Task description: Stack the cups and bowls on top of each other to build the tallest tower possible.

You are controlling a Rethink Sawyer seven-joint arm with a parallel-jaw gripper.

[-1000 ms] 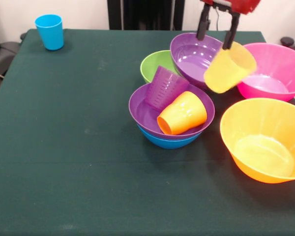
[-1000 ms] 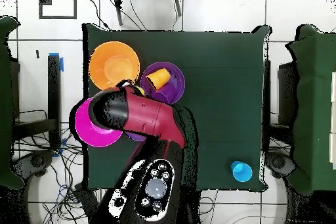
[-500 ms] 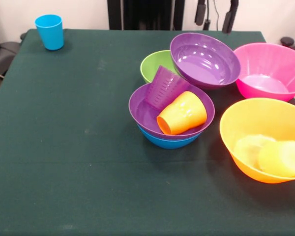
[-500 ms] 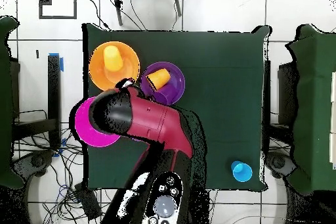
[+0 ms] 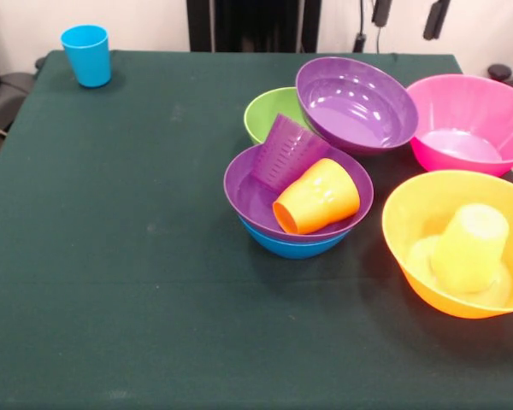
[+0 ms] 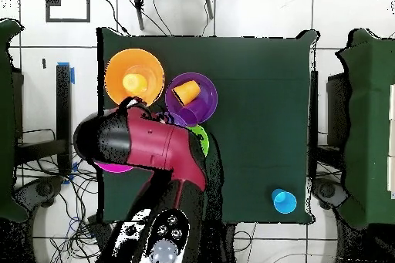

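Glossy plastic bowls (image 5: pixel 356 102), translucent plastic cups (image 5: pixel 318 196), matt cloth table cover (image 5: pixel 128 256)

We take the stacked pair, a glossy purple plastic bowl (image 5: pixel 265 201) nested in a blue plastic bowl (image 5: pixel 292 246), as our landmark. In it lie a ribbed purple tumbler (image 5: pixel 287 150) and a small orange tumbler (image 5: pixel 318 196), tipped. Behind it sits a green bowl (image 5: pixel 267 111), with a second purple bowl (image 5: pixel 356 102) leaning on that. Right of the pair, a large translucent orange bowl (image 5: pixel 415 209) holds an upturned yellow tumbler (image 5: pixel 468 248); a pink bowl (image 5: pixel 474 120) sits behind that. Far left and behind stands a blue tumbler (image 5: pixel 86 55).

No readable text, label, brand or number shows in either view.
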